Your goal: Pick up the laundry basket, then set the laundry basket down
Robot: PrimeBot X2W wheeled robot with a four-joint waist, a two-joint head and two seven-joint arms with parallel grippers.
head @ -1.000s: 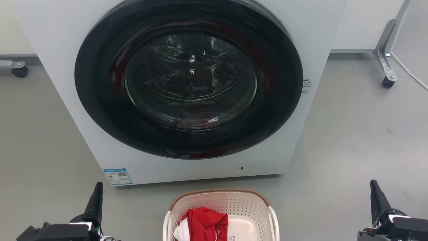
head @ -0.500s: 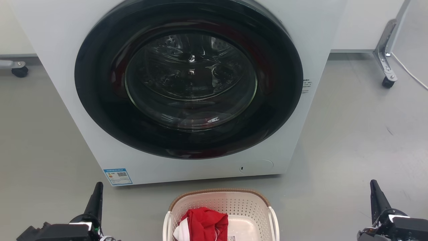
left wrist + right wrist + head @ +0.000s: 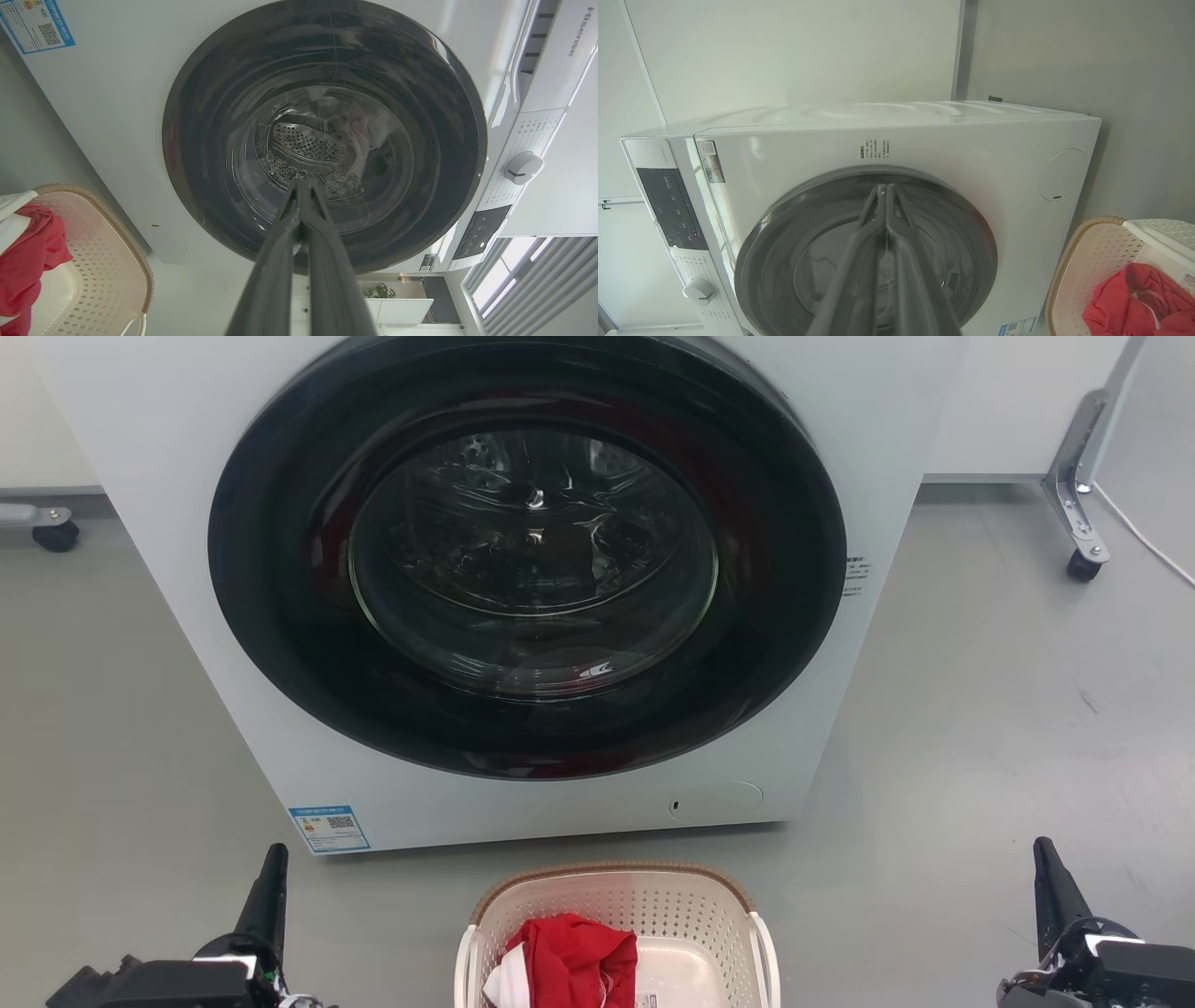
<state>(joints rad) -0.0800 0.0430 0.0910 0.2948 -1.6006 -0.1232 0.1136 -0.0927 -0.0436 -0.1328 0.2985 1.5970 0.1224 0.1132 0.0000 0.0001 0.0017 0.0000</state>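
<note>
The laundry basket (image 3: 653, 901) is cream-white with perforated sides and a brown woven-look rim. It stands on the floor at the bottom centre of the head view, in front of a washing machine, with a red and white cloth (image 3: 569, 959) inside. My left gripper (image 3: 273, 868) is at the lower left, well apart from the basket, shut with nothing in it. My right gripper (image 3: 1046, 866) is at the lower right, also apart, shut and empty. The basket (image 3: 88, 252) lies at the lower left of the left wrist view, whose gripper (image 3: 301, 184) has its fingertips together. The basket (image 3: 1092, 270) and gripper (image 3: 883, 189) appear in the right wrist view too.
A white front-loading washing machine (image 3: 140, 457) with a dark round door (image 3: 527, 555), shut, stands just beyond the basket. A metal leg on a caster (image 3: 1081, 523) is at the far right and another caster (image 3: 54, 532) at the far left. Grey floor (image 3: 980, 709) lies on both sides.
</note>
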